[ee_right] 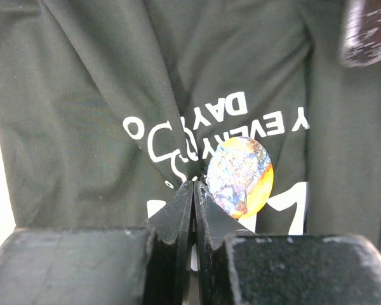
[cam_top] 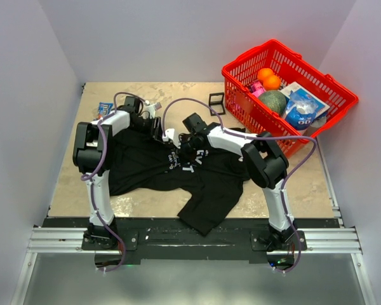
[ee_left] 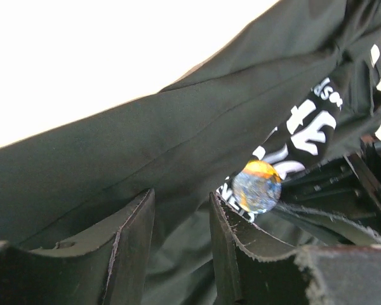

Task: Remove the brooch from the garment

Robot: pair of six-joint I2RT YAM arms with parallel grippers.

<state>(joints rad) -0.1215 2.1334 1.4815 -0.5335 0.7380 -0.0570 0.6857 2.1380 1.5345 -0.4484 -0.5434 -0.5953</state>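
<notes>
Right wrist: right jaws pinched together on garment (ee_right: 82, 95) fold, brooch (ee_right: 240, 176) at their 3 o'clock.
Left wrist: left jaws half apart around garment, grip unclear.
Top external: brooch indiscernible.

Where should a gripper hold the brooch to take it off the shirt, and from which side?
Hold the brooch by its rim, one finger on each opposite edge. It is a round disc lying flat on the shirt, so only the edge offers a hold. Come from above, probably on the side away from the right gripper, which is shut on the shirt beside it.
</notes>
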